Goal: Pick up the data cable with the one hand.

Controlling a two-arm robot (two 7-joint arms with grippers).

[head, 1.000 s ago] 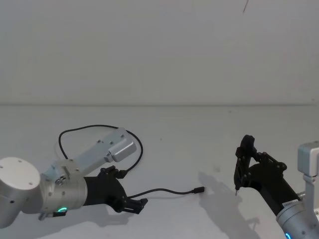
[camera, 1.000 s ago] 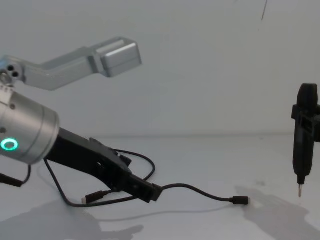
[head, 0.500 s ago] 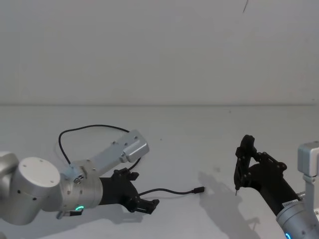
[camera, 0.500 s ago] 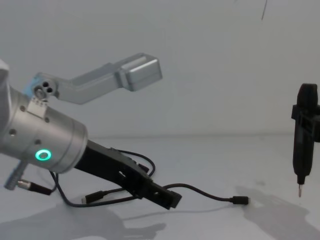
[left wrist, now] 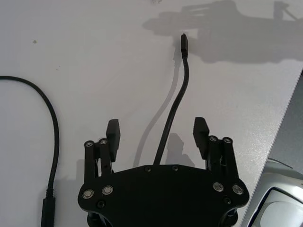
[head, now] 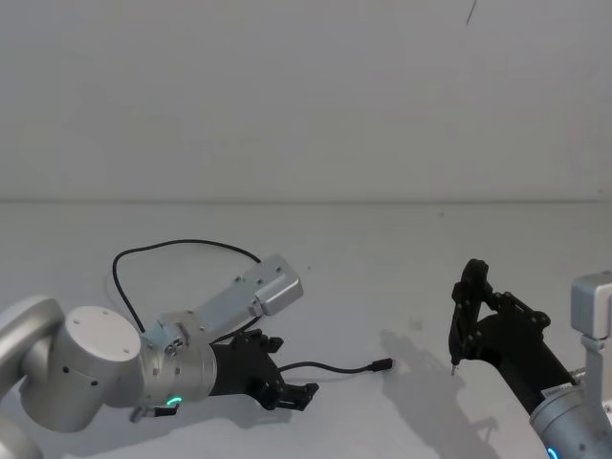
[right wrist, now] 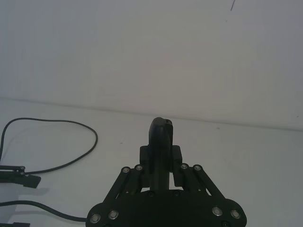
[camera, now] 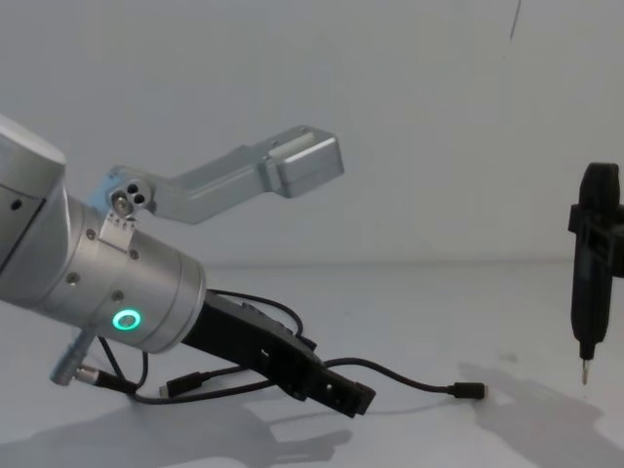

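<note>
L gripper advanced, astride data cable, spread; R gripper holds tool; white table.

data cable partly hidden beneath left end effector, right arm cropped

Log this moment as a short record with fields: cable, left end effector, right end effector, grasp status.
cable: data cable lying on the table, one plug toward the robot's right
left: left end effector open, low over the table, fingers either side of the cable
right: right end effector off to the right, shut on a pen-shaped tool
grasp: cable not yet gripped
</note>
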